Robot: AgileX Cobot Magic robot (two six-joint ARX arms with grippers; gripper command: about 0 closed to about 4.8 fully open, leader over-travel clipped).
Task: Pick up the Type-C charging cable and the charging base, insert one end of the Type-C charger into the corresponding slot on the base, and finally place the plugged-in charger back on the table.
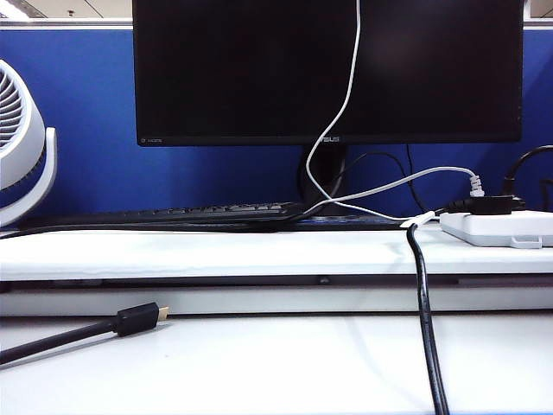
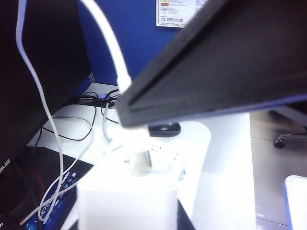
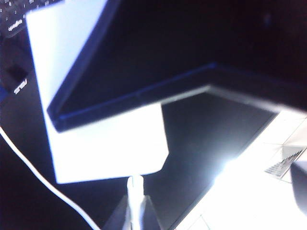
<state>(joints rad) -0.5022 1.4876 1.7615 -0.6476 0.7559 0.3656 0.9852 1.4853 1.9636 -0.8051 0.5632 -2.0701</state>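
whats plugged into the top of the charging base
In the left wrist view, the white cable runs down into the top of the base, its plug partly seated. A dark out-of-focus bar covers part of the plug. The grippers themselves cannot be made out.

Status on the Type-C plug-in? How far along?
Done: the Type-C charging cable and the charging base are off the table. In hand: left gripper holds the base, right gripper pinches the plug at its slot, metal tip showing. Left: seat it, set down.

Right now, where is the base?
Left wrist view shows the base in the left claw, cable meeting its top; the right claw pinches that cable.
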